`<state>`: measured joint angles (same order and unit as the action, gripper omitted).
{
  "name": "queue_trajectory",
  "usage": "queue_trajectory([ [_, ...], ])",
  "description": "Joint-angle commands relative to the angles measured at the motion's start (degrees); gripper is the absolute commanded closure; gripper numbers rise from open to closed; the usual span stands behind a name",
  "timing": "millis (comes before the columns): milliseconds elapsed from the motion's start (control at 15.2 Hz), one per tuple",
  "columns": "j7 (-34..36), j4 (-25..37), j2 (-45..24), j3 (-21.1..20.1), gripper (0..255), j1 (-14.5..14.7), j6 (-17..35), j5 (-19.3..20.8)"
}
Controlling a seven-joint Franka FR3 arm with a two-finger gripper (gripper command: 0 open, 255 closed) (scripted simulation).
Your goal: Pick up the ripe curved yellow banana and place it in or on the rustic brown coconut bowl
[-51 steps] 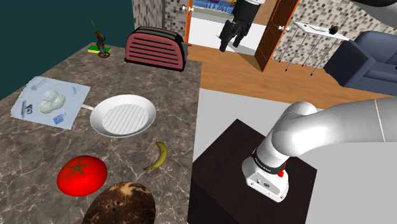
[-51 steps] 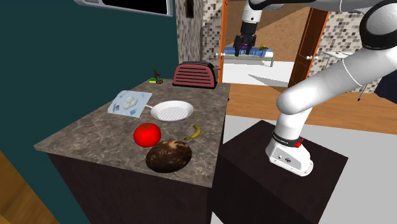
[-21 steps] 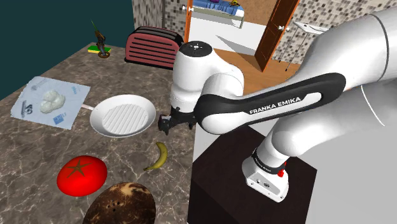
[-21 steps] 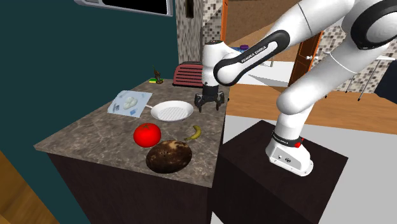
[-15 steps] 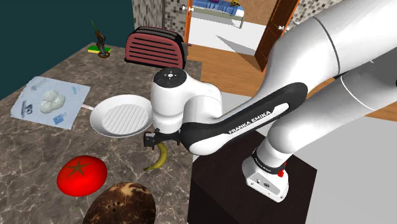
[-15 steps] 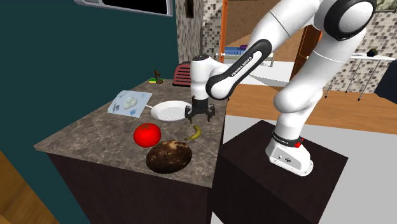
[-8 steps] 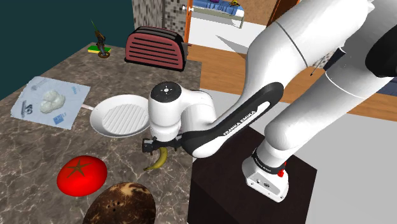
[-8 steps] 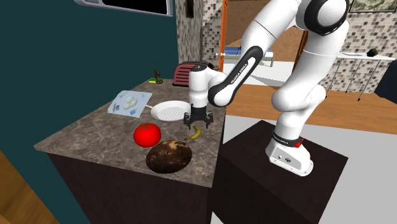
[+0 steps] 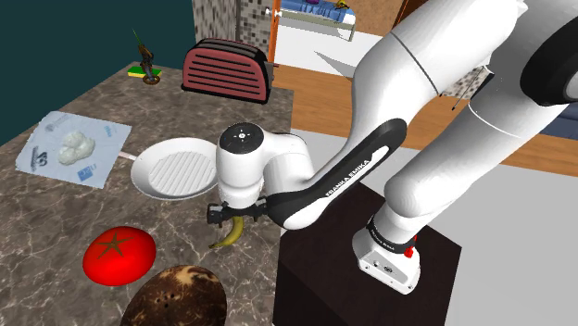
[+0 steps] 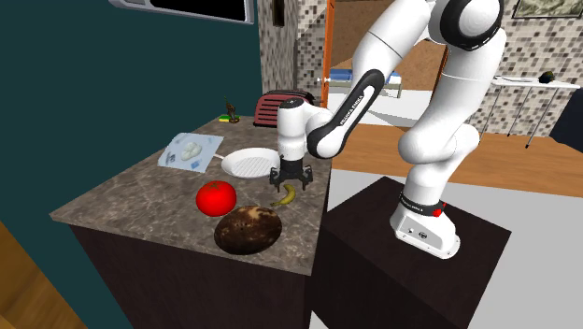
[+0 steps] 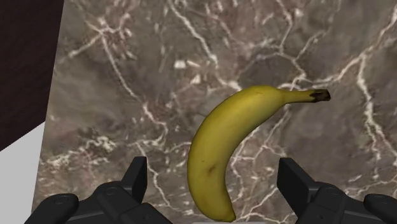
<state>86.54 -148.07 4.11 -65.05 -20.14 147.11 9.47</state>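
Note:
A curved yellow banana (image 11: 224,149) lies flat on the marbled brown counter (image 9: 56,199). In the shoulder view the banana (image 9: 228,233) sits near the counter's right edge, partly under my hand. My black gripper (image 11: 216,184) hovers just above it, open, one finger on each side and neither touching the fruit. The gripper (image 10: 289,180) hangs over the banana (image 10: 286,195) in the second exterior view as well. The rough brown coconut bowl (image 9: 174,296) stands at the counter's near edge, just past the banana's lower tip; it is the bowl (image 10: 248,230) nearest the camera there.
A red tomato (image 9: 119,255) sits beside the bowl. A white ridged pan (image 9: 178,168) lies just behind the banana. A red toaster (image 9: 226,71) stands at the back, a pale blue cloth (image 9: 70,148) at the shoulder view's left. The counter edge drops off right of the banana.
The arm swung in from high near the doorway and came down over the counter. In the last half second the gripper sank slightly closer to the banana, which has not moved.

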Motion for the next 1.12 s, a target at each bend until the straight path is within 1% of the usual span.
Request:
queue_trajectory([
  [0, 0.0, 0.0, 0.0, 0.0, 255, 0.0, 0.0, 0.0],
  [594, 0.03, 0.0, -0.02, -0.01, 255, -0.01, 0.01, 0.04],
  [792, -5.53, 0.28, 4.43, 2.19, 255, 2.95, -2.21, -7.25],
  [1056, -10.16, 1.05, 8.8, 5.67, 255, 6.72, -5.75, -13.03],
])
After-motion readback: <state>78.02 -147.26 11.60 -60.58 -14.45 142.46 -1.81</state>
